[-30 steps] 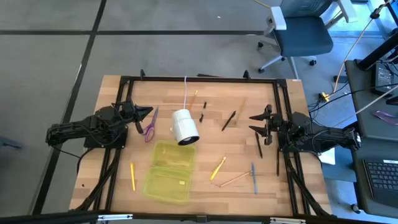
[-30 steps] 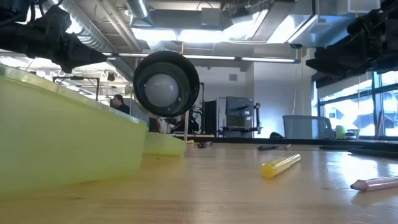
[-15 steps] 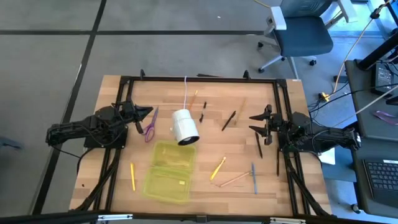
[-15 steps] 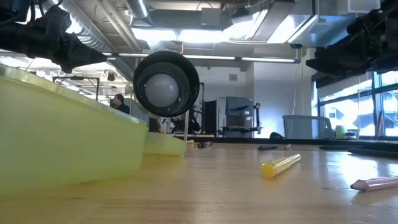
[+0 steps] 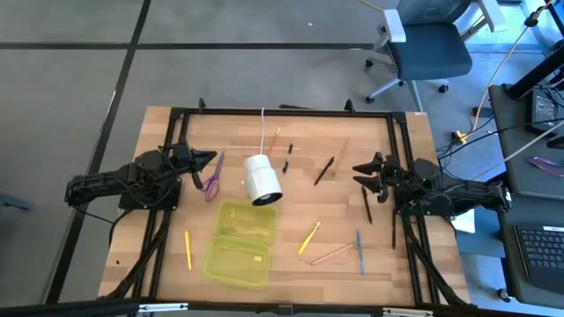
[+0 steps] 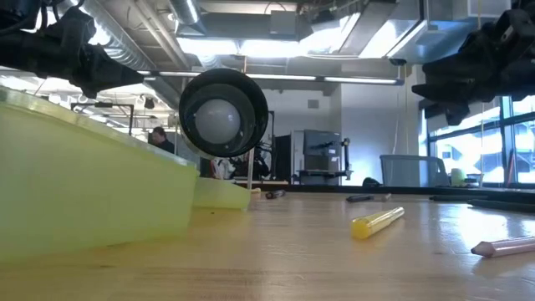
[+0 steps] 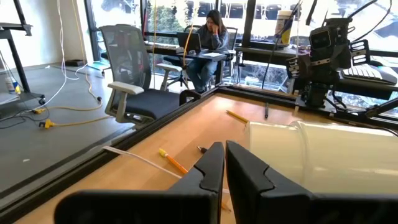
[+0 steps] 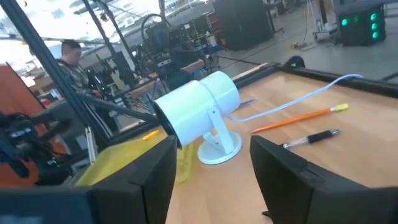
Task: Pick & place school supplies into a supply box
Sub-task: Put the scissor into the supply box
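Presently, both arms hang at the table's sides; nothing is grasped.

We find the left gripper [image 5: 211,158] clenched and empty at nine o'clock of the table [image 5: 397,132], its tip just beside the purple-handled scissors [image 5: 211,180]. The right gripper [image 5: 361,174] at three o'clock stands with fingers parted, grasping nothing, near a black pen [image 5: 367,203]. The supply box [image 5: 238,243] lies open at six o'clock, nothing inside. A yellow pencil [image 5: 188,249] lies at its nine o'clock, a yellow pen [image 5: 308,238] at its three o'clock. We note a white cylinder [image 5: 262,179] at centre.
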